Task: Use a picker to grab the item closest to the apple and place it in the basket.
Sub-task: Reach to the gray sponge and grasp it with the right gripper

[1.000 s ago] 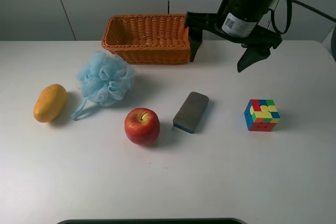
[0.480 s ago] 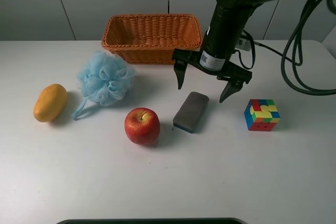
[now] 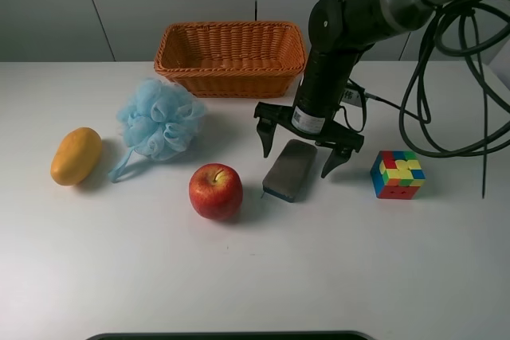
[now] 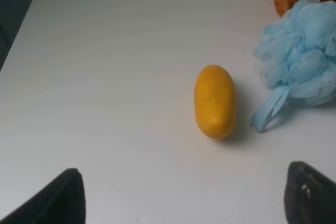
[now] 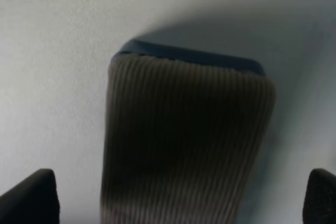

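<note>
Left gripper (image 4: 184, 198) showed two dark fingertips (image 4: 68, 195) in its own wrist view, spread wide over the white table (image 4: 105, 77). Near the table's left edge lay a mango (image 3: 76, 156), and just beside it, towards the middle, sat a blue bath sponge (image 3: 159, 119) with its loop trailing towards the front edge. In front of the sponge and a little to the right stood the apple (image 3: 215, 191), upright with the stem up. Just to the right of the apple, close but apart, lay the eraser (image 3: 291, 169) (grey ribbed top, dark blue base), slightly skewed, its long side running from the front towards the back edge. The right gripper (image 3: 296, 163) hung low over the eraser's far end with the jaws wide, one finger (image 3: 266, 137) on each side; the wrist view showed the eraser (image 5: 186, 140) centred between them, not gripped. Whether the tips touched the table could not be told. The basket (image 3: 231, 57) stood at the back edge, behind the sponge and eraser. A puzzle cube (image 3: 397, 174) sat to the right of the eraser, towards the right edge.
</note>
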You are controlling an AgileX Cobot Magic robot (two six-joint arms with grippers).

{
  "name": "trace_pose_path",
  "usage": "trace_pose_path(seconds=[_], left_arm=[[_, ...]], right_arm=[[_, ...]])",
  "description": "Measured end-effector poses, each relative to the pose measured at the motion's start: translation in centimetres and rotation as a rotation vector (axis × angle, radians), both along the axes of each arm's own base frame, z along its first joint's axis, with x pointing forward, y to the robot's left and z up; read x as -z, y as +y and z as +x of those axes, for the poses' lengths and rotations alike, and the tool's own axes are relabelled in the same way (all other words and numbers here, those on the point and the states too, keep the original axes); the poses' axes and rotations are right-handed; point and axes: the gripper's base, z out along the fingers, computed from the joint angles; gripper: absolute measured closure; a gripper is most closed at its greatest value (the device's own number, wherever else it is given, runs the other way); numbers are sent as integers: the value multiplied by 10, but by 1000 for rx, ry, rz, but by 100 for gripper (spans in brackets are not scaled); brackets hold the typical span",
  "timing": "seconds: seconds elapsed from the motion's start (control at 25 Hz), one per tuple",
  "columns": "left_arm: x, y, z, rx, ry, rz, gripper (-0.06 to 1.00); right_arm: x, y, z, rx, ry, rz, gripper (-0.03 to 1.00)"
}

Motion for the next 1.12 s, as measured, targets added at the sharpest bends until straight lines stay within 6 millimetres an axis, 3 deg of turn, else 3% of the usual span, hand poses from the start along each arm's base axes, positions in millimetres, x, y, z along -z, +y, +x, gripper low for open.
trace_pose_path(seconds=[0.2, 0.68, 0.76, 0.88, 1.12], left_arm=[[0, 0, 0, 0, 0, 0, 22], [0, 0, 0, 0, 0, 0, 22], [0, 0, 0, 0, 0, 0, 22], [0, 0, 0, -3, 0, -5, 22], [0, 0, 0, -3, 0, -5, 22]], right_arm=[[11, 1, 1, 6, 8, -3, 27], [11, 1, 1, 7, 10, -2, 27], [11, 1, 1, 6, 10, -2, 33], [12, 1, 1, 8, 7, 0, 54], [12, 1, 0, 46, 29, -10, 54]])
